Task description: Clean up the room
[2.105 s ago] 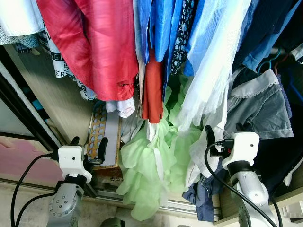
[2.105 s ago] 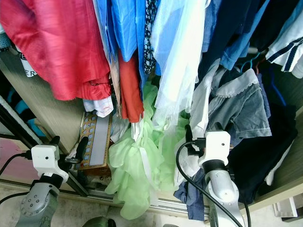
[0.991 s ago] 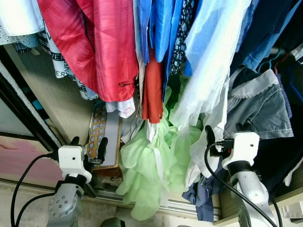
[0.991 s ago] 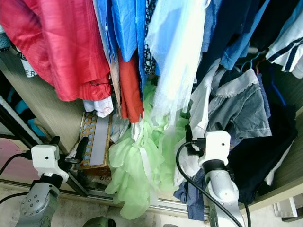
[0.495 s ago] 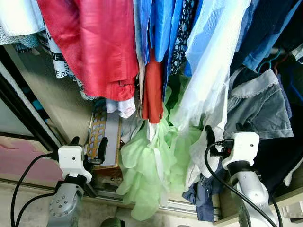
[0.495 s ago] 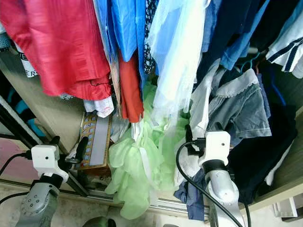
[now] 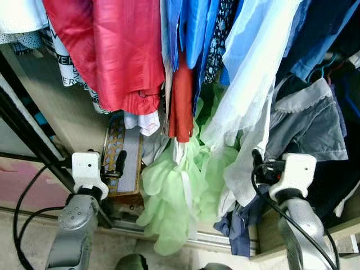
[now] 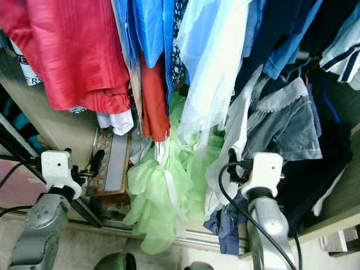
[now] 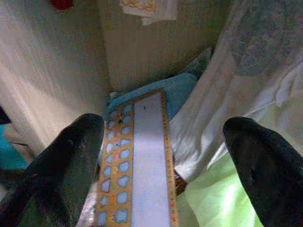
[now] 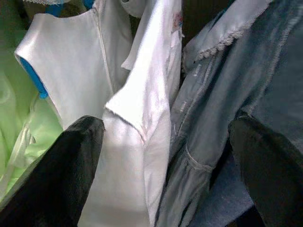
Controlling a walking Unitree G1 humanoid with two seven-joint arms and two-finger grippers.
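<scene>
between hanging red garment [image 7: 115, 53] and denim dress [image 7: 306, 126], pale green dress [image 7: 174, 197] crowds both open-jawed grippers.

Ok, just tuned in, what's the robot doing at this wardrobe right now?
The robot stands facing an open wardrobe packed with hanging clothes, both arms raised and neither holding anything. The left gripper is open, aimed at a patterned flat board lying at the bottom of the wardrobe. The right gripper is open too, pointed at a white garment and a grey-blue dress. A pale green dress hangs between the arms, trailing down over the wardrobe's sliding track.
</scene>
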